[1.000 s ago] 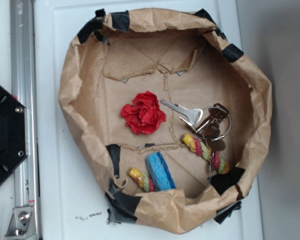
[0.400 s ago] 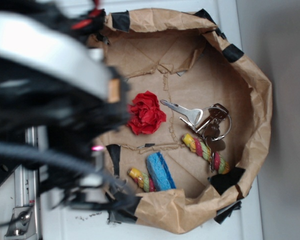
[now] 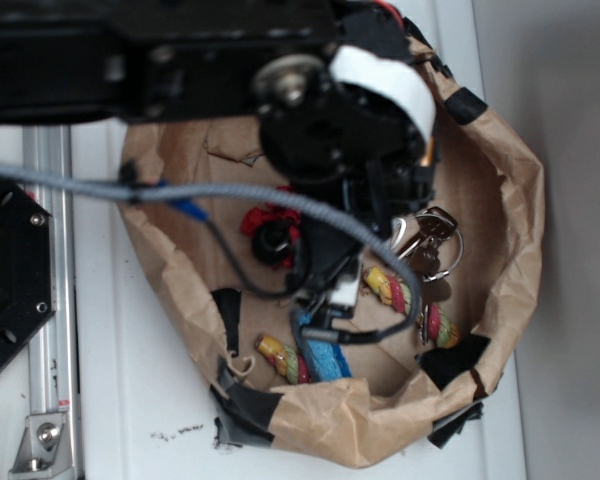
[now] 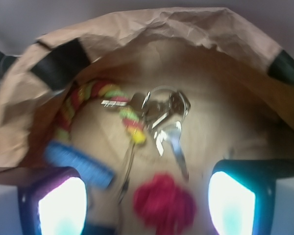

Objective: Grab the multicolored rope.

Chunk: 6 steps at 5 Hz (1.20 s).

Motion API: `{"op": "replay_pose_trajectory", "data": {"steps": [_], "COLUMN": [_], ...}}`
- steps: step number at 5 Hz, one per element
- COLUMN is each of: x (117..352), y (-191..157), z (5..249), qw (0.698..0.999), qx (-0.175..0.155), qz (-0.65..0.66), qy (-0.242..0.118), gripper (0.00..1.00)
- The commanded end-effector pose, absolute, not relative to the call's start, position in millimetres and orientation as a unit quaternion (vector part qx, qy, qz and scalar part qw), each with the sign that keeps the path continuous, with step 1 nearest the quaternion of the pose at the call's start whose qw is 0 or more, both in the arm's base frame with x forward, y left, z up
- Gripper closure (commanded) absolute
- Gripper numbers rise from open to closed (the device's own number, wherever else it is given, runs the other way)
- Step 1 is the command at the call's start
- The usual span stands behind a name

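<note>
The multicolored rope (image 4: 90,93) is a twisted yellow, green and red cord curving along the far left of the paper bag's floor. In the exterior view two stretches of it show: one (image 3: 412,302) by the keys (image 3: 432,242), and a short end (image 3: 285,360) beside the blue sponge (image 3: 328,362). My gripper (image 4: 147,205) is open, its lit pads (image 4: 61,205) wide apart above the red paper wad (image 4: 164,203), well short of the rope. In the exterior view the arm (image 3: 330,110) hides the fingers.
A brown paper bag (image 3: 520,220) with black tape patches rings everything, and its crumpled rim (image 4: 152,24) stands high. Keys on a ring (image 4: 164,117) lie against the rope. The blue sponge (image 4: 78,164) lies near my left finger. A black base (image 3: 10,270) and metal rail (image 3: 50,330) stand at left.
The arm has swept in from the left and now hangs over the middle of the bag, covering most of the red wad. The objects in the bag have not moved.
</note>
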<state>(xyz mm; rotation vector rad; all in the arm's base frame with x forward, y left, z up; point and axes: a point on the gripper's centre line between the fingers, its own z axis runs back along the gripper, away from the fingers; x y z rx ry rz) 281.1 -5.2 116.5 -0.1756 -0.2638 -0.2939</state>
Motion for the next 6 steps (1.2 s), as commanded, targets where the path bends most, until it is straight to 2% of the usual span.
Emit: {"op": "replay_pose_trajectory", "data": {"steps": [1,2,3,5,6], "x": [306,311,313,330,309], "y": [-63,-94,-114,-127,-124], "z": [88,71,55,50,44], "qw": [0.934,0.916,0.901,0.881,0.869], "qx": [-0.062,-0.042,-0.013,-0.057,-0.044], "qz": [-0.316,-0.376,-0.415,-0.454,-0.488], "qy": [-0.155,-0.133,-0.127,-0.118,-0.075], "gripper": [0.0,0.0,0.0,0.0,0.0]}}
